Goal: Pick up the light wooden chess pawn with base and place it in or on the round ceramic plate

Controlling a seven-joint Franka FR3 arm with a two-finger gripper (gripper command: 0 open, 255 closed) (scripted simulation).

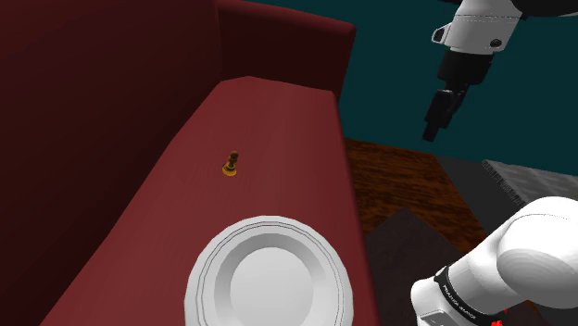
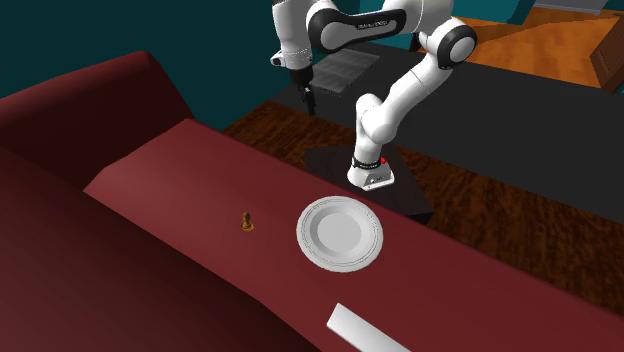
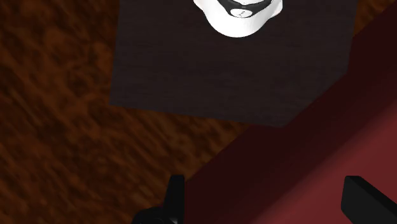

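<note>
The all-black 2-finger gripper hangs in the upper right of the shoulder view, beyond the edge of the dark red sofa seat. In the wrist view its fingers stand wide apart with nothing between them, over the brown wood floor beside the sofa.

The small light-brown chess pawn with a round base stands upright on the seat, left of the shoulder view's centre. It is well apart from the gripper and near, not touching, the round white plate at the bottom edge.

I judge this the approach step, with the pawn not yet grasped. The next move calls for carrying the gripper over the pawn, then lowering its fingers astride the narrow body.

A black band on the arm's base carries lettering too small to read.
</note>
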